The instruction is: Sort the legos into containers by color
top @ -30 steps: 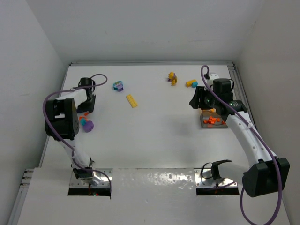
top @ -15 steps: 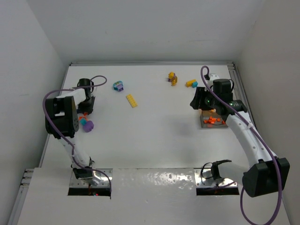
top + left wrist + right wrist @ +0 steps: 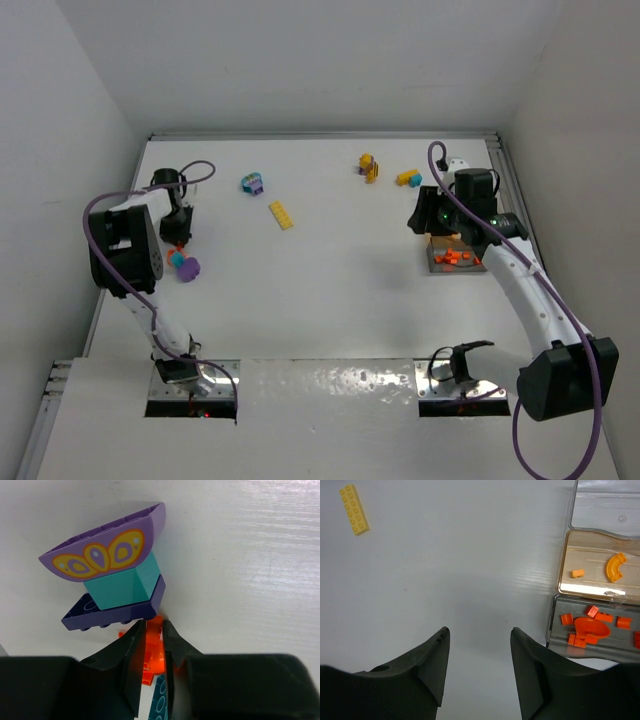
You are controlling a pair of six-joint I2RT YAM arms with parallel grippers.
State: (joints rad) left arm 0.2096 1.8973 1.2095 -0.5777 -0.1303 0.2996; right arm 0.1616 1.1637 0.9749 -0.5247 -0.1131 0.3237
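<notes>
While left claw [image 3: 153, 626] nips orange lego [image 3: 155, 655], purple clump [image 3: 112, 575] just beyond

Left jaws pinched, right jaws apart.

Containers [image 3: 592, 550] on table [image 3: 340, 290], right side; loose pieces [image 3: 590, 627] in two neighbouring compartments. Long brick [image 3: 282, 215] left of centre; second clump [image 3: 252, 183] behind it. Two more clumps [image 3: 368, 166] far, right of centre. Left edge: big clump [image 3: 110, 582]; small piece [image 3: 154, 655] just behind it, between left gripper [image 3: 152, 630] fingers.
</notes>
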